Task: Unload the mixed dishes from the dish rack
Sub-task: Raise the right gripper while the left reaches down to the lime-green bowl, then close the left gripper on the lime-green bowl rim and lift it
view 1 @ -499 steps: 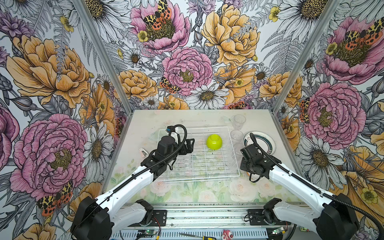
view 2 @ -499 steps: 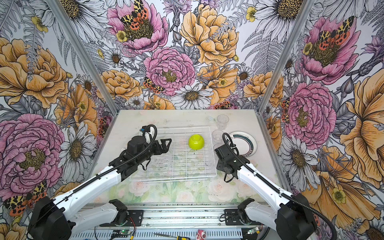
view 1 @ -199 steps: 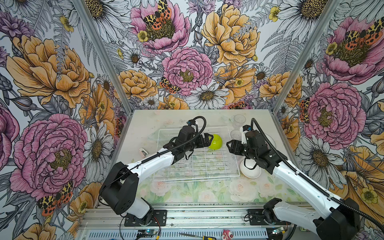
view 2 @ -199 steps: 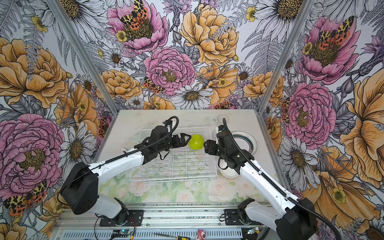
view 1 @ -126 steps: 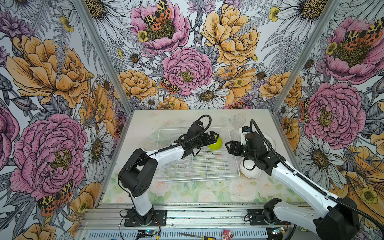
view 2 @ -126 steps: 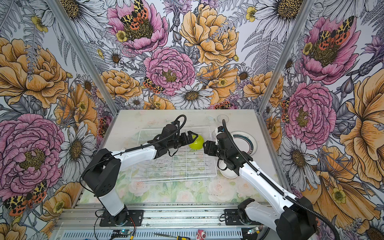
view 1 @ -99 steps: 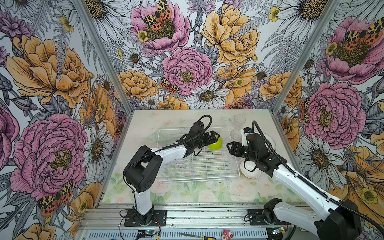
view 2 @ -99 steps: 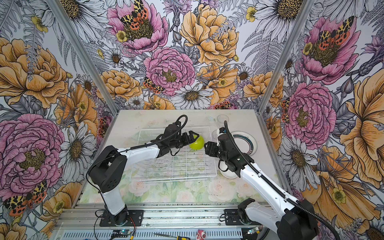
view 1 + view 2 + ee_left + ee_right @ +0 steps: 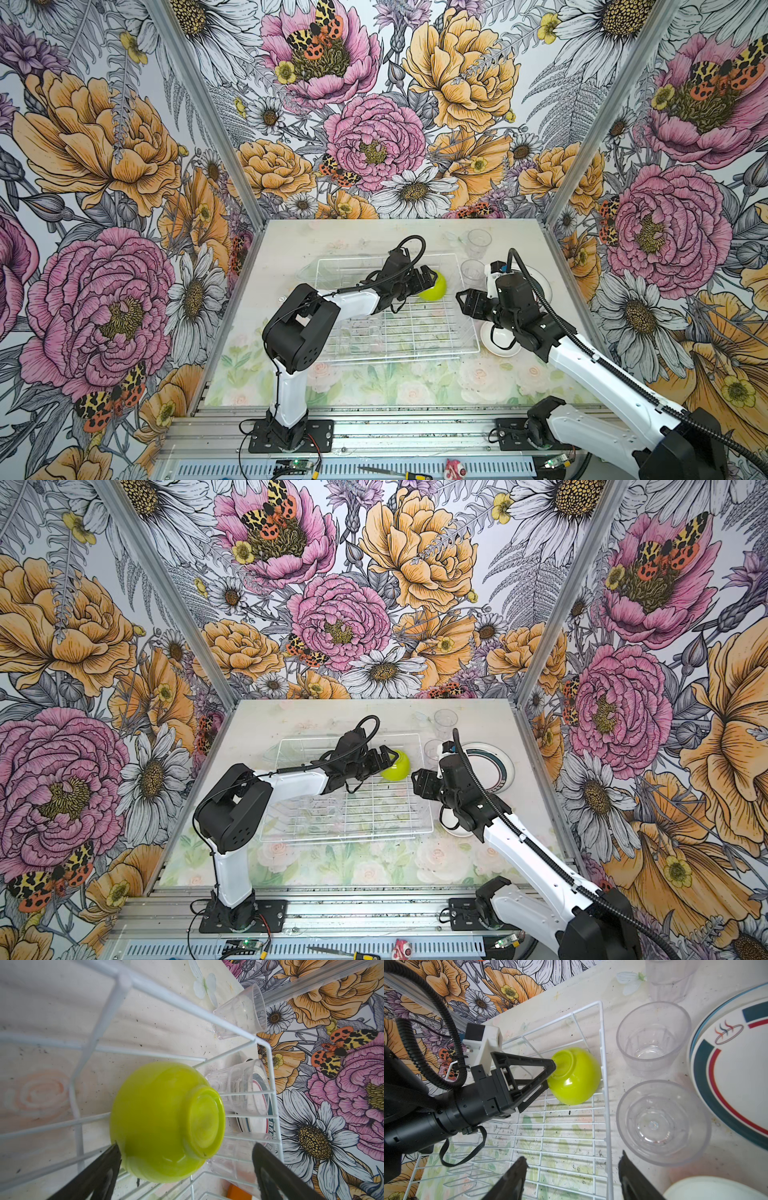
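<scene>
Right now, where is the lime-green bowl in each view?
In a top view: lime-green bowl just right of center.
In a top view: near center.
Left wrist: fills the middle.
Right wrist: center.
Shared landmark: the dish rack corner holding it.

Both top views: bright, even, diffuse light; source unclear. I note only faint soft shadows on table (image 9: 353,245) under arms (image 9: 353,299). Focus sharp across frame. Left wrist cam: nearest rack (image 9: 122,980) wire badly blurred, left fingers (image 9: 93,1176) out of focus, bowl (image 9: 158,1118) slightly soft w/ dull sheen. Right wrist cam: sharper; thin wire shadows on table, small glare on bowl, tumblers (image 9: 654,1036); right fingers (image 9: 510,1182) blurred.
</scene>
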Controlling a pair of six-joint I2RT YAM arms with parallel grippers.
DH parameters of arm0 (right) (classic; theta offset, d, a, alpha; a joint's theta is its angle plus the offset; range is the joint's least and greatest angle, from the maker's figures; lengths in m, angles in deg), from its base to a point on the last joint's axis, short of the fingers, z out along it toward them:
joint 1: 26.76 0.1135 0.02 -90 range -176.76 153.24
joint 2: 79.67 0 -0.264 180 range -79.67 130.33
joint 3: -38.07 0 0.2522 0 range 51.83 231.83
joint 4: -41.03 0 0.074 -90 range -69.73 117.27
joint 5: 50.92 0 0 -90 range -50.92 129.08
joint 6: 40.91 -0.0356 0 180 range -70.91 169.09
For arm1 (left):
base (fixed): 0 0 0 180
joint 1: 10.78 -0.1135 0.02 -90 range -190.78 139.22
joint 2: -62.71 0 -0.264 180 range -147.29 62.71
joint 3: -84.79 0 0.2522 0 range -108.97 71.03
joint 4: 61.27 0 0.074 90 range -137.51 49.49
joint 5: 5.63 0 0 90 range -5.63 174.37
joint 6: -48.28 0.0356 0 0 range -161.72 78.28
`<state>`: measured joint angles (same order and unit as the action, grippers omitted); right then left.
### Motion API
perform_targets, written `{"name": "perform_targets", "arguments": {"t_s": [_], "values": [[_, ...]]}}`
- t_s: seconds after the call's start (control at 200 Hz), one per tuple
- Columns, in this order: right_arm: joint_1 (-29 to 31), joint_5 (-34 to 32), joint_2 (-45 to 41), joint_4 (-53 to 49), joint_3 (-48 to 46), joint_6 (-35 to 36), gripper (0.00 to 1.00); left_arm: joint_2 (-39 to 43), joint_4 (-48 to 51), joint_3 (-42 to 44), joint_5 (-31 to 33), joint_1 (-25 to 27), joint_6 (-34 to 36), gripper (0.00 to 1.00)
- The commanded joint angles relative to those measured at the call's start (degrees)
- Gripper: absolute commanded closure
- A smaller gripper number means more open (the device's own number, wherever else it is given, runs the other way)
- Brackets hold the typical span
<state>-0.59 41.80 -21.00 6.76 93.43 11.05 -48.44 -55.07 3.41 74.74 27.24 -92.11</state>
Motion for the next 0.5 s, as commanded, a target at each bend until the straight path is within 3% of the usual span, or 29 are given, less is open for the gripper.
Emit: {"name": "perform_targets", "arguments": {"t_s": [0.0, 0.205, 0.495], "values": [[-0.6, 0.1, -0.5, 1.2, -0.2, 0.1, 0.29, -1.6, 1.0, -1.5, 2.5, 0.0, 1.8, 0.01], [-0.9, 0.2, -0.1, 1.2, -0.4, 0.1, 0.29, -3.2, 5.3, -3.6, 6.1, 0.5, 4.5, 0.01], [-1.3, 0.1, -0.1, 1.2, -0.7, 0.0, 0.29, -6.5, 2.3, -4.4, 2.8, 0.2, 2.4, 0.01]]}}
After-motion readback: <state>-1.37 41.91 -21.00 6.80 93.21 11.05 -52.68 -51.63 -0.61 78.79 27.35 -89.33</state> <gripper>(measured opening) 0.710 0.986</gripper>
